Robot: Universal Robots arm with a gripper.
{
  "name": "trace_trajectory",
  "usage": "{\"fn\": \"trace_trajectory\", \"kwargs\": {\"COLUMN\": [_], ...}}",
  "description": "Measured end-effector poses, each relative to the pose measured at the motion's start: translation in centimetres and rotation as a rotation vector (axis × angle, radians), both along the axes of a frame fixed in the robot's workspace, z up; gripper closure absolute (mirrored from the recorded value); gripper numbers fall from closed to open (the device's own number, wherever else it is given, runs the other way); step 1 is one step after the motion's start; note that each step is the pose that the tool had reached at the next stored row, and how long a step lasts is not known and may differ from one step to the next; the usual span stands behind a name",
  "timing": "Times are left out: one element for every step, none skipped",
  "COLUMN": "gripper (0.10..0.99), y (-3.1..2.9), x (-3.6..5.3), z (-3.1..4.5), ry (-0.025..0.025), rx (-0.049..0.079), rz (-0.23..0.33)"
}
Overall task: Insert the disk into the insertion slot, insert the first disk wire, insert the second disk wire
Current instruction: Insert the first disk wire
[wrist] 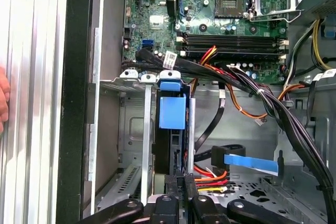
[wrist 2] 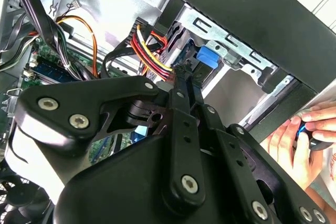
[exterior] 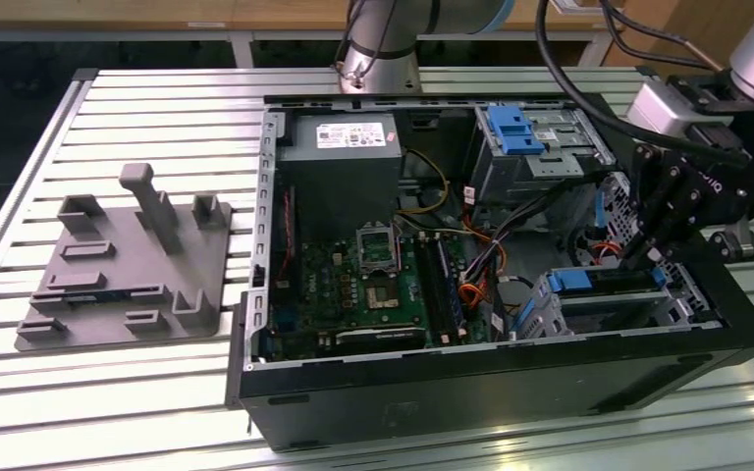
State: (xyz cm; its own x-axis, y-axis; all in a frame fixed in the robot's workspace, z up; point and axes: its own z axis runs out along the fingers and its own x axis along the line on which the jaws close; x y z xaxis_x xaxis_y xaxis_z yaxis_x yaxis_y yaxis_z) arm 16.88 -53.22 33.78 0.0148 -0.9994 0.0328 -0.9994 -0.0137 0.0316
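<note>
disk is seated on edge in the insertion slot, long axis running straight away from the pincer, which is closed narrow at its near end beside the red-yellow wires; anything pinched cannot be told.

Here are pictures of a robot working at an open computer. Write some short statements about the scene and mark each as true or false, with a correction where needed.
1. The disk sits in the insertion slot. True.
2. The gripper hangs high above the computer case. False: it reaches down inside the case, close to the insertion slot.
3. A person's hand shows just outside the case. True.
4. The disk's plastic carrier is red. False: it is bright blue.
</note>
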Motion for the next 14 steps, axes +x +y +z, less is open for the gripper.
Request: {"fn": "trace_trajectory", "kwargs": {"gripper": [0.922,0.922,0.922,0.922,0.922,0.922,0.922,0.922,0.922,0.922,0.922,0.922,0.922,0.922], "y": [-0.01,-0.03,-0.04,-0.04,-0.05,-0.05,-0.06,-0.07,-0.07,-0.06,-0.07,-0.07,-0.07,-0.07], "x": [0.00,0.00,0.00,0.00,0.00,0.00,0.00,0.00,0.00,0.00,0.00,0.00,0.00,0.00], "z": [-0.03,-0.06,-0.09,-0.14,-0.17,-0.19,-0.21,-0.23,-0.26,-0.29,-0.34,-0.37,-0.40,-0.44], "ry": [0.0000,0.0001,0.0001,0.0001,0.0001,0.0000,0.0000,0.0000,0.0001,0.0000,0.0000,0.0000,0.0000,0.0000], "rx": [0.000,0.000,0.000,0.000,0.000,0.000,0.000,0.000,0.000,0.000,0.000,0.000,0.000,0.000], "rz": [0.000,0.000,0.000,0.000,0.000,0.000,0.000,0.000,0.000,0.000,0.000,0.000,0.000,0.000]}}
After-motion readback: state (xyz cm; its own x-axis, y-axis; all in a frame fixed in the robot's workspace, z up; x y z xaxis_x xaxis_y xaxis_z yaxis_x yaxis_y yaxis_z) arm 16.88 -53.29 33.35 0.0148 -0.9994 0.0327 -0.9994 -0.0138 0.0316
